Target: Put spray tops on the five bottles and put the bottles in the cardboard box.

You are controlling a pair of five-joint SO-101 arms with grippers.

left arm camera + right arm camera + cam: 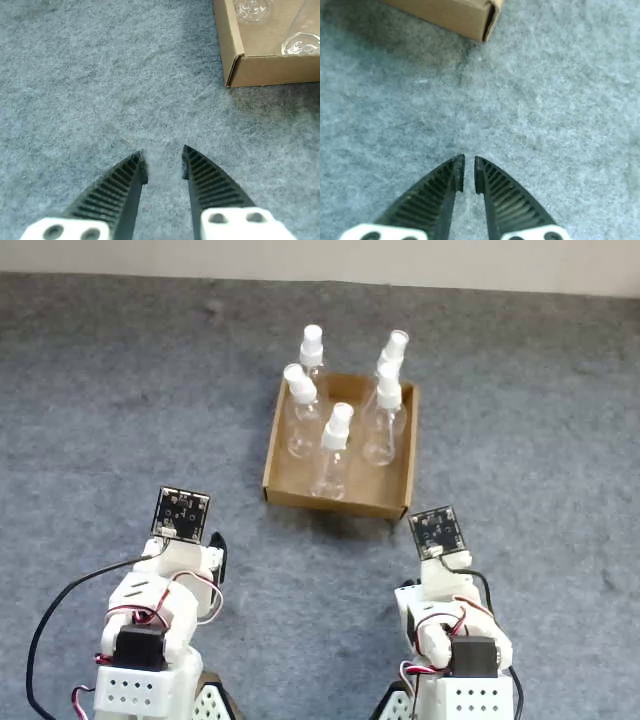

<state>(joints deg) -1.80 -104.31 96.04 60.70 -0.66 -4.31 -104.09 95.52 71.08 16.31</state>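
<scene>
Several clear bottles with white spray tops stand upright in the cardboard box point(335, 498) at the middle of the table; one bottle point(333, 452) is nearest the front wall. Two bottle bases point(300, 44) show inside the box corner point(270, 70) in the left wrist view. My left gripper point(163, 162) hovers low over the carpet, short of the box's near left corner, narrowly open and empty. My right gripper point(468, 172) sits short of the box's near right corner point(450, 15), its jaws almost touching, with nothing between them.
Grey carpet point(120, 410) covers the table on all sides of the box. Both arms are drawn back at the near edge, left arm point(165, 610) and right arm point(450, 625). A pale wall runs along the far edge.
</scene>
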